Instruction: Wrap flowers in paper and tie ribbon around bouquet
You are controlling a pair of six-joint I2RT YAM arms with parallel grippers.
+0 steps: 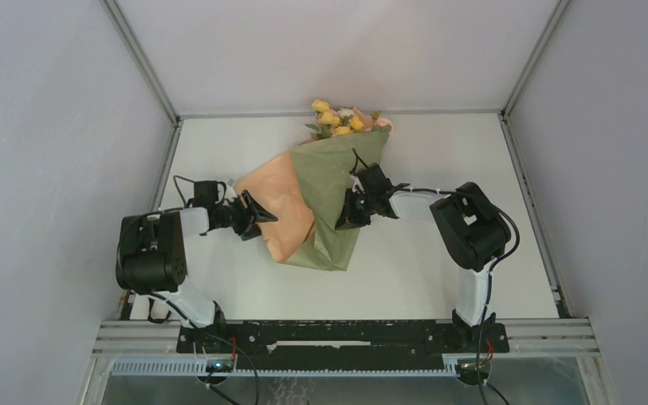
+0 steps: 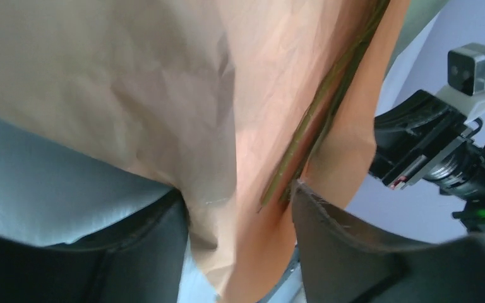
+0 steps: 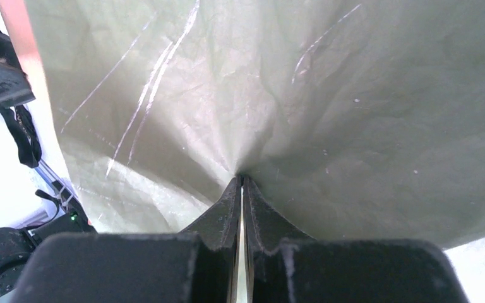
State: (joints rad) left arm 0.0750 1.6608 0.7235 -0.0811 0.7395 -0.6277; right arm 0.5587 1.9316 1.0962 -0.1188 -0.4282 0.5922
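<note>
My right fingers [image 3: 241, 186] were pressed together on a pinch of the paper [image 1: 329, 169], the olive side puckering into creases that ran out from the tips. My left fingers [image 1: 261, 219] stood well apart, with the peach flap hanging between them. It brushed one inner face but was not clamped, so that side held nothing.

Seen from above, the bundle lay on the bench [image 1: 439, 253] between my two arms. My left fingers were at its 9 o'clock edge and my right at its 3 o'clock edge. The flowers [image 1: 342, 118] poked out at the 12 o'clock end, and the folded point sat toward 6 o'clock. The olive layer had come across from the right, while the peach flap on the left was loose and bulged outward. I could see no ribbon in any view.

I judged this to be the wrapping step, about half done, with one side folded over and the other yet to close. The next move called for my left fingers to shut on the peach flap and draw it toward 3 o'clock, over the olive layer. My right would have to hold its pinch meanwhile so the cone did not spring open.
</note>
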